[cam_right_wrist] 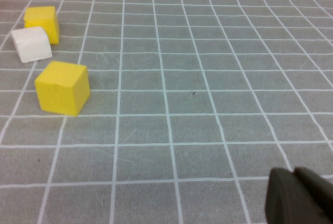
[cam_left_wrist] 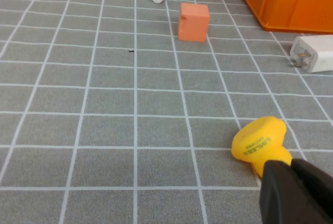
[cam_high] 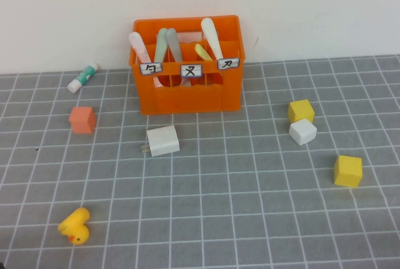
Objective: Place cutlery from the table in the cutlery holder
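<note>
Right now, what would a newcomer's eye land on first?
The bright orange plastic crate at the table's far edge, with pastel plastic cutlery standing inside it. Then the yellow rubber duck, near-left beside the shut left gripper; the right gripper hangs shut near-right.

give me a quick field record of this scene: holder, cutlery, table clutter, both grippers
cutlery holder: orange crate at the table's far edge, three labels on front
cutlery: pink spoon, mint-green spoon, grey fork, yellow knife, cream-white knife, all standing in the holder
cutlery left on table: none seen
left gripper: shut, low above the table by the yellow duck
right gripper: shut, low above bare table
</note>
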